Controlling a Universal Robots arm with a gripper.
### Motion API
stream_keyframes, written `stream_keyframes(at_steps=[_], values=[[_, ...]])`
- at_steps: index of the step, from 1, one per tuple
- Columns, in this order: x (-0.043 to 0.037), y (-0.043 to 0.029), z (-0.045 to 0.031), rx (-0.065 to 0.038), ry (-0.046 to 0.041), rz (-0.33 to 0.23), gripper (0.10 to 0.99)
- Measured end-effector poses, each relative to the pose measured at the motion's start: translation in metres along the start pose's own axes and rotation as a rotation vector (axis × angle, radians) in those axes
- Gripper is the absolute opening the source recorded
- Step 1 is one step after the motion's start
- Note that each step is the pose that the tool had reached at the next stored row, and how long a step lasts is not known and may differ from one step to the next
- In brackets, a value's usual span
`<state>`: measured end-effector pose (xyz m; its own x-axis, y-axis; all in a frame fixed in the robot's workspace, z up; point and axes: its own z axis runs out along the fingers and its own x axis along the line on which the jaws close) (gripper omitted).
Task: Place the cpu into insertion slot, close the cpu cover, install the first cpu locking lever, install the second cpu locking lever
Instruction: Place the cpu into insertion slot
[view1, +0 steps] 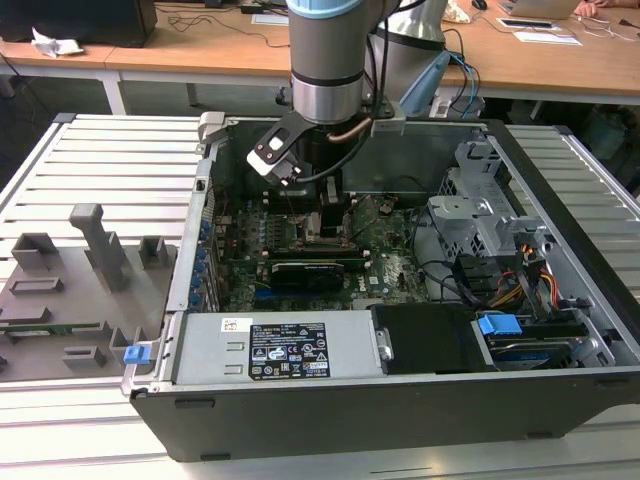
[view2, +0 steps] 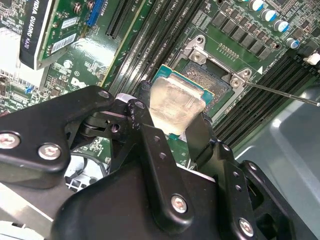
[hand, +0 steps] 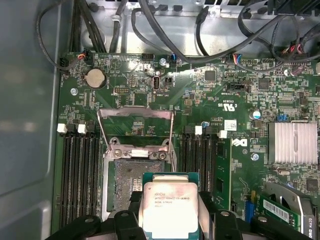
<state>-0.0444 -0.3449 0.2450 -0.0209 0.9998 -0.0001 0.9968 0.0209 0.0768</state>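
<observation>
My gripper (view2: 172, 120) is shut on the cpu (view2: 177, 102), a silvery square chip with a green edge, pinched on two opposite sides by the black fingers (view2: 145, 107). In the first wrist view the cpu (hand: 170, 205) hangs slightly above and partly over the insertion slot (hand: 125, 185), covering its near corner. The slot's dark contact field lies bare. The cpu cover (hand: 135, 113) is swung open and stands up behind the slot. A thin locking lever (view2: 280, 92) sticks out beside the insertion slot (view2: 220, 75). In the exterior view the arm (view1: 325, 60) reaches down into the open computer case (view1: 560, 200).
Memory slots (hand: 80, 170) flank the socket on both sides. A black expansion card (view1: 305, 270) lies just in front of the socket, a finned heatsink (hand: 292, 142) beside it. Cables (hand: 165, 30) run along the board's far edge. A power supply (view1: 270, 345) and drive cage (view1: 480, 210) fill the case.
</observation>
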Motion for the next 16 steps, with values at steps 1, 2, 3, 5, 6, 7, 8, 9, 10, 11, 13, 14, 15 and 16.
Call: stream_keyframes(at_steps=[1, 2, 3, 5, 6, 7, 8, 9, 10, 11, 13, 14, 15, 16], values=[[0.0002, 0.0, 0.0004, 0.0, 0.0, 0.0, 0.525], [0.0005, -0.0001, 0.0009, 0.0, 0.0002, 0.0, 0.525], [0.0006, -0.0001, 0.0012, 0.0, 0.0, 0.0, 0.525], [0.0008, -0.0001, 0.0018, 0.0, 0.0002, 0.0, 0.525], [0.0009, -0.0002, 0.0021, 0.0, 0.0, 0.0, 0.525], [0.0011, -0.0002, 0.0024, 0.0, 0.0, 0.0, 0.525], [0.0013, -0.0002, 0.0028, 0.0, 0.0, 0.0, 0.525], [0.0015, -0.0003, 0.0034, 0.0, 0.0001, 0.0, 0.525], [0.002, -0.0004, 0.0041, 0.0, 0.0, 0.0, 0.525], [0.0028, -0.0004, 0.0048, 0.0, -0.0001, 0.0, 0.525], [0.0074, -0.0004, 0.0075, 0.0, 0.0, 0.001, 0.525], [0.009, -0.0005, 0.0084, 0.0, -0.0001, 0.001, 0.525], [0.01, -0.0005, 0.0096, 0.0, 0.0, 0.001, 0.525], [0.011, -0.0007, 0.0117, 0.0, 0.0002, 0.001, 0.525]])
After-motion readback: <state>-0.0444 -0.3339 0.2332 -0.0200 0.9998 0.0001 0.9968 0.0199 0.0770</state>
